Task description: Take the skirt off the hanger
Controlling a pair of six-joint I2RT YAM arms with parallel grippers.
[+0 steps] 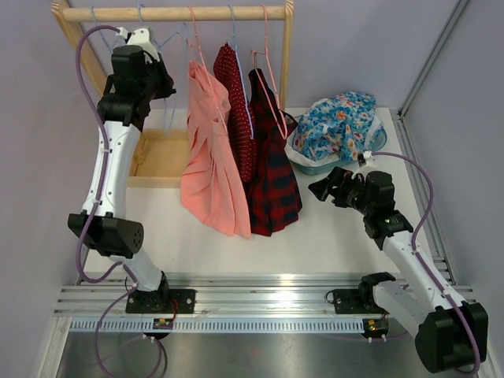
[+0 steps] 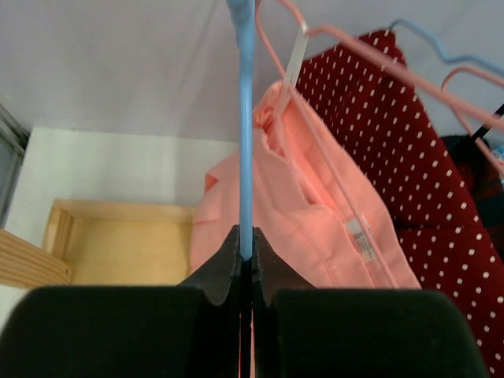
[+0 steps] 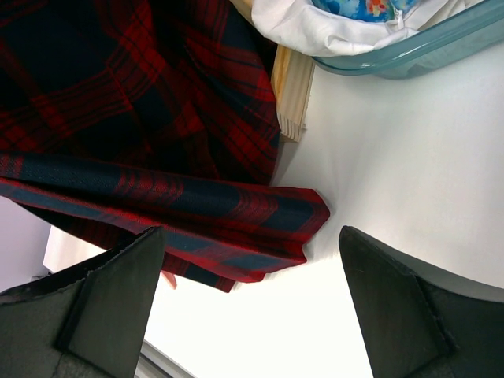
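Three garments hang from hangers on the wooden rail: a salmon-pink skirt, a red polka-dot one and a red-and-navy plaid skirt. High at the rail's left end, my left gripper is shut on the thin bar of a light blue hanger, just left of the pink skirt. No cloth hangs from that hanger. My right gripper is open, low over the table, facing the plaid hem without touching it.
A shallow wooden tray lies on the table under the rail's left part. A teal basket holding a floral blue cloth stands at the back right. The rack's wooden post rises behind the plaid skirt.
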